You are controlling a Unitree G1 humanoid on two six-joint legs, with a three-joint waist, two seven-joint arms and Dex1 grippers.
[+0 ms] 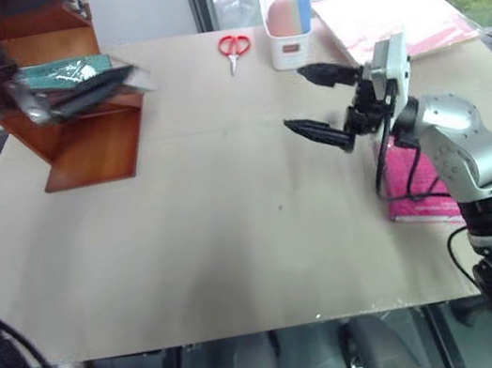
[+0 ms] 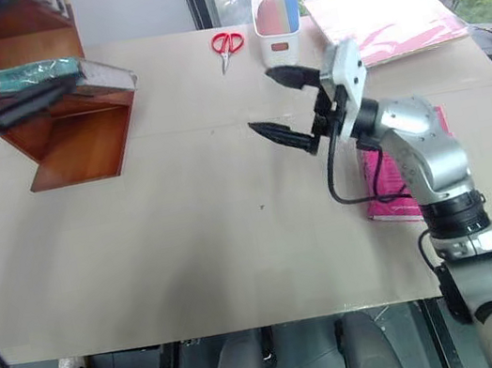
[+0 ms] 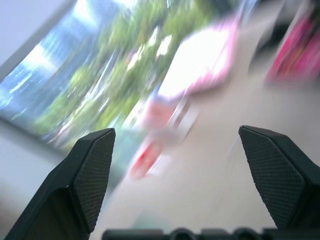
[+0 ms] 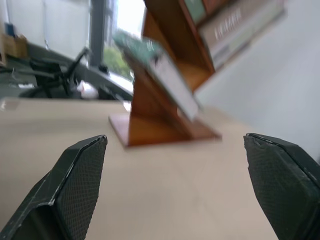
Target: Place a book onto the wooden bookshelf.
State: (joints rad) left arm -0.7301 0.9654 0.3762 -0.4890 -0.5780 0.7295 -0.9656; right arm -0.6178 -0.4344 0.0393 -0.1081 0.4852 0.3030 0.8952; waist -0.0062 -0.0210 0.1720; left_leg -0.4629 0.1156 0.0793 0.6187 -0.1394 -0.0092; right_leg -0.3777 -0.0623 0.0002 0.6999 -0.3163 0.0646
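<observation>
The teal-green book (image 1: pixel 65 75) lies tilted on a slanted board of the reddish-brown wooden bookshelf (image 1: pixel 90 140) at the table's far left, its pale page edges sticking out past the board. In the right wrist view the book (image 4: pixel 155 70) leans on the bookshelf (image 4: pixel 155 115). My left gripper (image 1: pixel 86 90) is blurred right beside the book; in its wrist view the left gripper (image 3: pixel 175 132) is open with nothing between the fingers. My right gripper (image 1: pixel 294 97) hangs open and empty over the table's middle right, pointing left toward the shelf.
Red scissors (image 1: pixel 234 48) and a white holder (image 1: pixel 285 13) stand at the table's back centre. A large pink folder (image 1: pixel 397 14) lies at the back right. A thin magenta book (image 1: pixel 417 182) lies under my right forearm. More books stand higher in the shelf.
</observation>
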